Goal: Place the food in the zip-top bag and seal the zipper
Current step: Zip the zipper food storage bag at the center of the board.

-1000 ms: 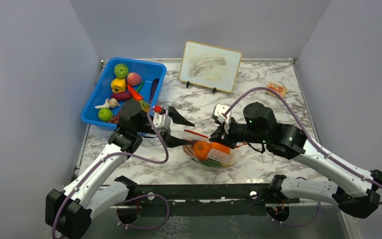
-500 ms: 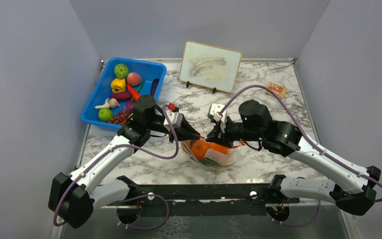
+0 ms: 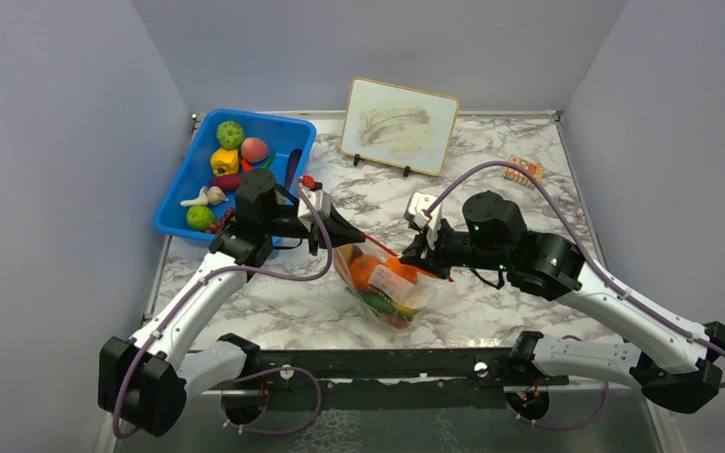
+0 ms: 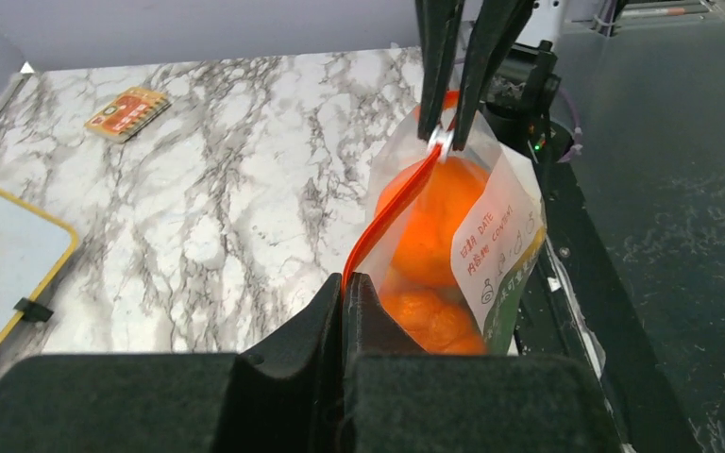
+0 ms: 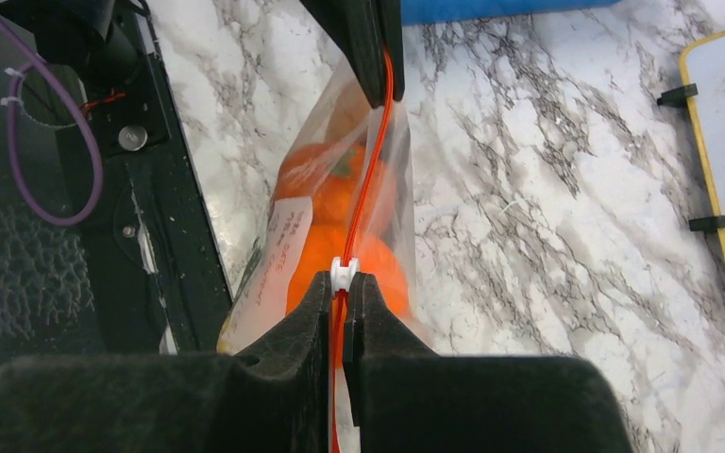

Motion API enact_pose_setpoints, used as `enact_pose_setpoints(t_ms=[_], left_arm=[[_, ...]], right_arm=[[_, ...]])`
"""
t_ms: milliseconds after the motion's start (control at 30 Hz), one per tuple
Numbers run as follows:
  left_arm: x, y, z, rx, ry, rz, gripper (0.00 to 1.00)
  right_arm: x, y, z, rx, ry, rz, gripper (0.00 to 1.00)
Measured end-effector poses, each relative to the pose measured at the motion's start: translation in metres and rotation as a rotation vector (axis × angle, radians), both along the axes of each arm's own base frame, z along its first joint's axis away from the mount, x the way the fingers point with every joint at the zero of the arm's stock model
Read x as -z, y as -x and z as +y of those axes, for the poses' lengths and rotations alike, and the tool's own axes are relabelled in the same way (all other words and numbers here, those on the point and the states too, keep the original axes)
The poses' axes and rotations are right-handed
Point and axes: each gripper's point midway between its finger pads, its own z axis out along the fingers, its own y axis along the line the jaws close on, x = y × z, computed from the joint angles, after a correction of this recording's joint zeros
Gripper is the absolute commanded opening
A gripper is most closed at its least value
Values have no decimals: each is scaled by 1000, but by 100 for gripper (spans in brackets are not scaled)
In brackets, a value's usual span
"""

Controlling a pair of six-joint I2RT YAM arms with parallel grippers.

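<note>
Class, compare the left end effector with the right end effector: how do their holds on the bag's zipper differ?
The left end effector pinches the zipper at its bare end; the right end effector pinches it at the white slider tab. The left end effector sits nearer the blue bin; the right end effector, farther from it. Both are shut on the zipper, with the zip-top bag held between them.
</note>
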Motion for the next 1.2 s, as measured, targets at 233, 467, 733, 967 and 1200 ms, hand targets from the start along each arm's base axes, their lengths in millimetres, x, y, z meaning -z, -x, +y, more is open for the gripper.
enact_pose_setpoints(t_ms=[233,467,733,967,1200], left_arm=[[-7,-16,12,-64,3,9,0],[-13,-34,22,-146,1,0,0],[-15,-61,32,-250,-12,7,0],[-16,-67,35,-272,-4,35,0],[-23,-66,36,-259,19,33,0]], right_arm=[[-4,1,-17,63,1,3,1],[-1,3,-31,107,27,12,1],[-5,2,-51,170,68,6,1],[-22,2,-67,225,45,-24,1],[-35,1,-71,245,9,-38,1]])
